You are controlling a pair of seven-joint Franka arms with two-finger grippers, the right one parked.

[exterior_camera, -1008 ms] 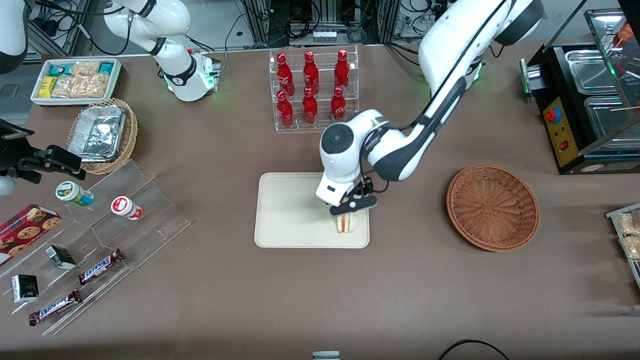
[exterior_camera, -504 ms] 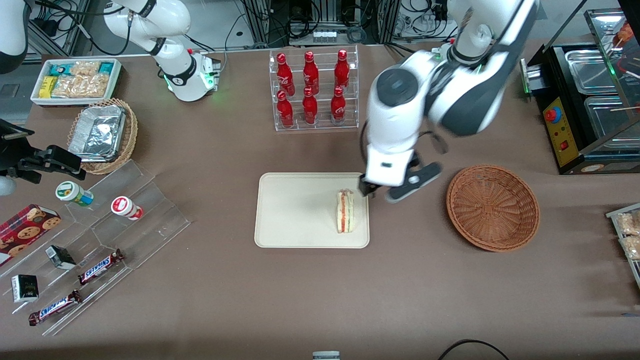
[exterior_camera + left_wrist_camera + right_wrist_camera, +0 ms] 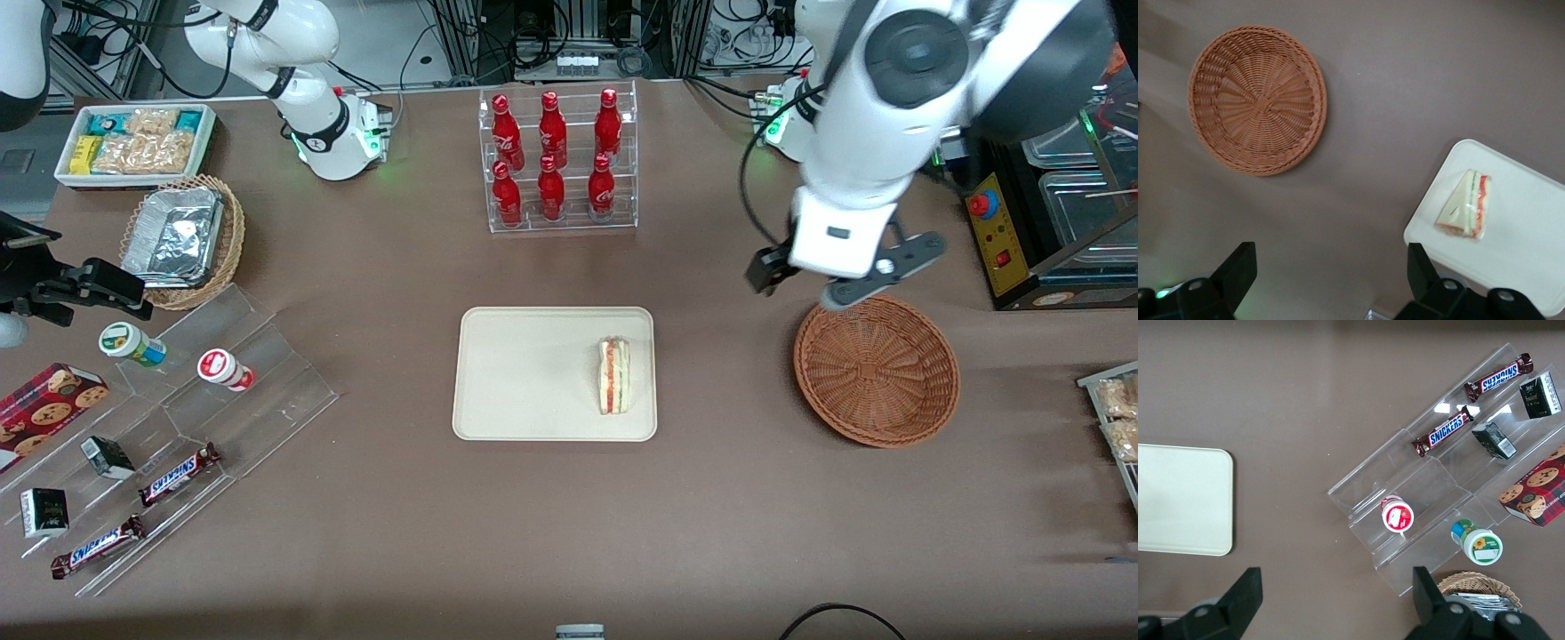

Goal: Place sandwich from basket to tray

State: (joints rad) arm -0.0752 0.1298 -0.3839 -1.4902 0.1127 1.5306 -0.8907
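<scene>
The sandwich lies on the cream tray, near the tray edge closest to the basket, with its red-and-yellow filling showing. The wrist view also has the sandwich resting free on the tray. The reddish-brown wicker basket holds nothing, as the wrist view of the basket confirms. My left gripper hangs high above the table, over the basket rim that lies farther from the front camera. The gripper is open with nothing between its fingers.
A clear rack of red cola bottles stands farther from the front camera than the tray. Toward the parked arm's end are a stepped acrylic shelf of snacks, a lighter wicker basket with foil container and a white snack bin. A black machine stands at the working arm's end.
The gripper let go of the sandwich on the tray, rose, and swung away toward the basket. The sandwich stays where it was set down.
</scene>
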